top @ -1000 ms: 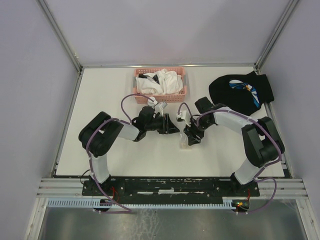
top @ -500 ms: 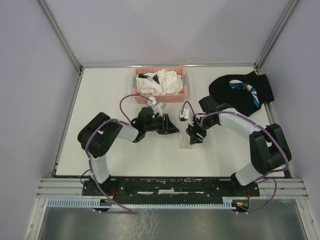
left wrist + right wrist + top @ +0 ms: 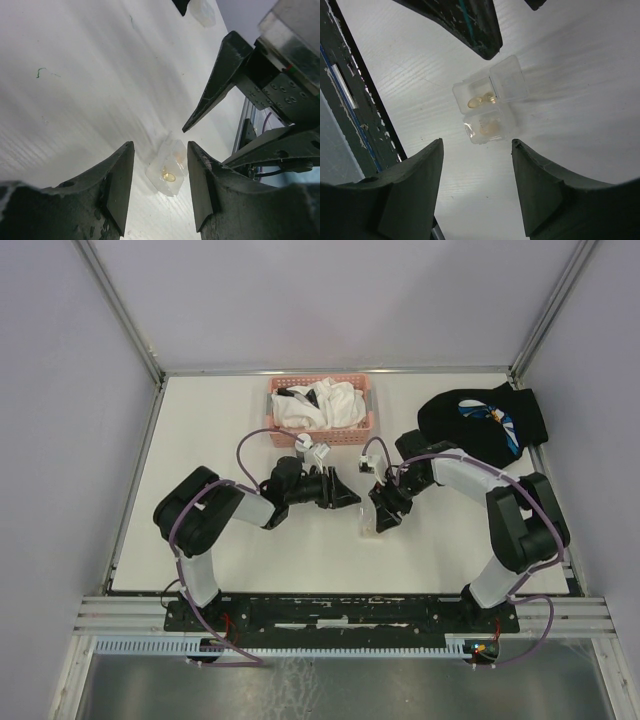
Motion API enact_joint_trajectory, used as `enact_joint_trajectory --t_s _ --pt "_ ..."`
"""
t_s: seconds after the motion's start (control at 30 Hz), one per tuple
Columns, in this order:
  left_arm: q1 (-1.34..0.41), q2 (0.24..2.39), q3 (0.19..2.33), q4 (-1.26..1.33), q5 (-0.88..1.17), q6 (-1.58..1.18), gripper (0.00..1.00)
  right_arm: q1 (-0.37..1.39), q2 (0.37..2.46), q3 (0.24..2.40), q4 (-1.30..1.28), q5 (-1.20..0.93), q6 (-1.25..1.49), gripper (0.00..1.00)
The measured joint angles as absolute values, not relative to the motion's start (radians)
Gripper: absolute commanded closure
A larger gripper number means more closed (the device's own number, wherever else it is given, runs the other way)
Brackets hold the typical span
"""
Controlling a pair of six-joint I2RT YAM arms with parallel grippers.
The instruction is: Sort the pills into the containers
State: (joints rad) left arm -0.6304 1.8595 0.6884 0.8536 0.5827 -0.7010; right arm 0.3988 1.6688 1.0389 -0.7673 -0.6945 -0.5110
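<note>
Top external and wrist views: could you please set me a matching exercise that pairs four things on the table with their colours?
Things:
1. basket
2. cloth
3. box
4. pills

Colours:
a. amber
b. colourless, see-through
c. pink
d. black with a blue and white patch

Pairs: 1-c, 2-d, 3-b, 4-a
</note>
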Motion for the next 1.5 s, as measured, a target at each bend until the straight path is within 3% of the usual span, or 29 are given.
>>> enact_joint_trajectory --t_s 0.4,0.57,1.07,1.5 --pt "-0.630 1.860 0.686 0.916 0.582 -0.738 0.48 0.398 1.723 1.039 -0.746 -0.623 -0.347 0.39" --pt "-0.630 1.860 0.685 0.915 0.578 -0.746 0.52 0.398 1.752 1.047 -0.751 -0.609 -0.333 0.47" --pt "-0.630 1.845 0.632 0.882 0.531 -0.747 0.54 0.436 1.826 1.112 -0.779 -0.619 -0.325 0.58" --pt "-0.630 1.721 0.537 0.846 0.446 -0.744 0.54 0.463 1.842 1.149 -0.783 -0.651 -0.319 0.53"
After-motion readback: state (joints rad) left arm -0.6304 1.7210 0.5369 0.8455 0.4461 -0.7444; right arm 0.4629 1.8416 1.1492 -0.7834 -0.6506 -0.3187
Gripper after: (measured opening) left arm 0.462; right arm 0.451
